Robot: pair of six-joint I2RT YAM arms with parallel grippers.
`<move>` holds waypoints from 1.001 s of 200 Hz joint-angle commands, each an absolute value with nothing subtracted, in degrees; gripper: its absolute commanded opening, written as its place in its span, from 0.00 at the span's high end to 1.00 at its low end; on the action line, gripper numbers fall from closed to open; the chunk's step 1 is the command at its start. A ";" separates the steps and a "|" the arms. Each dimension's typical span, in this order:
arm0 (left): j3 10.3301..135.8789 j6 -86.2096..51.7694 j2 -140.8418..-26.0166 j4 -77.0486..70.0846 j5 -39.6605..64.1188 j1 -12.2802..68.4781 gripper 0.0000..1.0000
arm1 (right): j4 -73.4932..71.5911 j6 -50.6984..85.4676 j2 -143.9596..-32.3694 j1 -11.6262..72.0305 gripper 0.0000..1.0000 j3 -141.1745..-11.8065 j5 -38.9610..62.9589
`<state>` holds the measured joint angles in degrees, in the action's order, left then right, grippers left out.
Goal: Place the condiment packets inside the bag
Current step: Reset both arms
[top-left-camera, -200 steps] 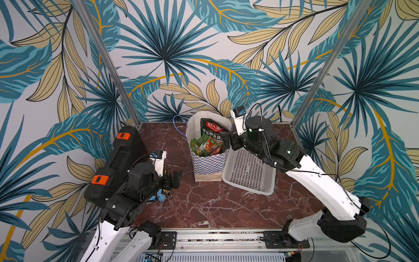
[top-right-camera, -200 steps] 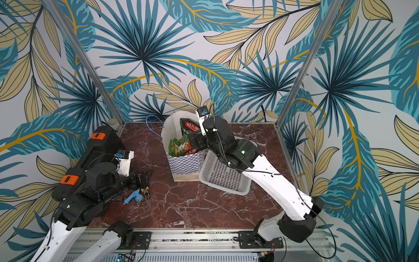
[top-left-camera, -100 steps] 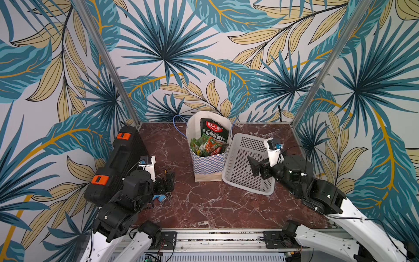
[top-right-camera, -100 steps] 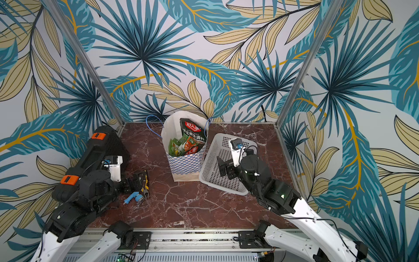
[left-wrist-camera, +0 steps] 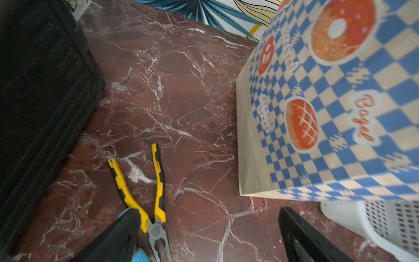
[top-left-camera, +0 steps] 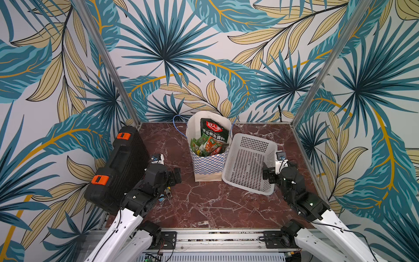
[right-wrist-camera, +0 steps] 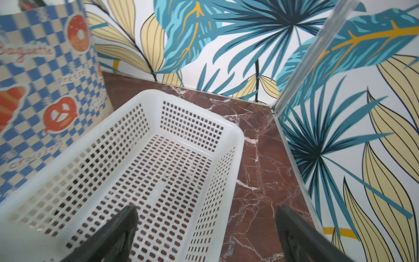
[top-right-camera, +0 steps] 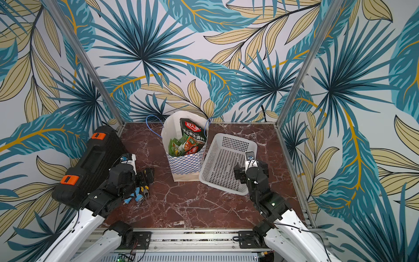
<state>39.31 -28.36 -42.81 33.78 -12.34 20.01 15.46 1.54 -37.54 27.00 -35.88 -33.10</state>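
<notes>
While the condiment packets (top-left-camera: 209, 145) sit inside the bag (top-left-camera: 208, 164), one large dark green-black pouch (top-left-camera: 214, 131) leans upright against the bag's back wall above the small bright green ones. The bag stands upright at the centre of both top views, on the far half of the counter (top-left-camera: 204, 204).

The left hand (top-left-camera: 174, 178) is at the lower left of the bag. It is spread wide and holds nothing. In the left wrist view its two dark fingers (left-wrist-camera: 113, 238) frame the counter and a pair of pliers, with the bag's checkered side near it at the upper right of the frame.

The right hand (top-left-camera: 269, 176) is at the lower right of the bag. It is also spread wide and empty, and the white perforated basket (top-left-camera: 254, 137) lies between it and the bag. In the right wrist view one finger (right-wrist-camera: 113, 236) is over the basket's floor and the other is over the counter beside it.

Yellow-handled pliers (left-wrist-camera: 159, 181) lie on the counter by the left hand. A black case (top-left-camera: 118, 167) with orange latches lies at the left.
</notes>
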 commanded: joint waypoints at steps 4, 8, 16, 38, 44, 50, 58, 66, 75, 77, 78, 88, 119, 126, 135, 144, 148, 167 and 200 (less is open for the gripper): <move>36.27 -20.53 -45.01 21.24 -15.59 17.88 0.00 | 5.07 1.68 -37.67 22.19 0.00 -32.35 -29.72; 35.66 -19.42 -45.17 19.98 -15.94 17.61 0.00 | 4.18 1.63 -37.84 21.31 0.00 -31.91 -29.50; 34.23 -16.35 -45.39 17.22 -16.36 16.96 0.00 | 2.30 1.29 -38.23 19.76 0.01 -31.03 -28.78; 30.42 -11.72 -44.75 10.12 -17.48 13.86 0.00 | -2.68 0.66 -39.50 15.13 0.01 -28.52 -25.23; 29.27 -11.11 -44.74 8.18 -16.84 12.57 0.00 | -4.06 0.88 -39.99 13.77 0.00 -27.93 -24.36; 28.21 -10.37 -44.82 6.15 -15.93 11.28 0.00 | -5.35 1.34 -40.54 12.38 0.01 -27.34 -23.73; 26.90 -9.57 -45.33 3.61 -15.24 9.76 0.00 | -7.05 2.20 -41.44 10.70 0.00 -26.72 -23.02; 25.94 -8.85 -46.21 1.25 -15.16 8.44 0.00 | -8.84 2.79 -42.40 8.99 0.00 -26.02 -22.02; 24.84 -7.76 -47.49 -1.27 -14.96 7.21 0.00 | -11.26 3.33 -43.50 7.37 0.01 -25.17 -21.10; 24.64 -7.57 -47.78 -1.79 -14.88 6.97 0.00 | -11.82 3.38 -43.86 7.07 0.00 -24.93 -20.88; 24.58 -7.43 -47.97 -2.08 -14.87 6.87 0.00 | -12.11 3.45 -43.95 6.88 0.00 -24.86 -20.81; 23.80 -6.68 -49.55 -4.09 -14.76 5.56 0.00 | -14.67 3.80 -45.42 5.48 0.01 -23.82 -19.89; 20.92 -0.38 -53.26 -10.93 -9.32 3.87 0.00 | -24.61 4.70 -49.61 3.19 0.00 -19.43 -17.87; 19.69 0.01 -53.69 -12.93 -10.52 3.86 0.00 | -27.93 4.42 -50.47 3.08 0.00 -17.90 -17.30; 17.87 1.11 -54.32 -16.61 -11.20 3.71 0.00 | -31.49 4.28 -51.52 3.08 0.00 -16.46 -17.21; 16.08 2.77 -55.03 -20.37 -10.77 3.74 0.00 | -33.89 4.18 -52.59 3.08 0.00 -15.44 -17.40; 15.60 3.28 -55.51 -21.69 -10.65 3.70 0.00 | -35.14 4.05 -53.07 3.08 0.00 -14.91 -17.36; 16.91 3.44 -58.16 -22.47 -11.62 3.53 0.00 | -42.44 3.68 -56.49 3.04 0.00 -12.12 -17.66; 17.49 3.17 -63.83 -29.09 -11.43 3.11 0.00 | -57.76 3.72 -64.75 3.03 0.01 -7.37 -18.78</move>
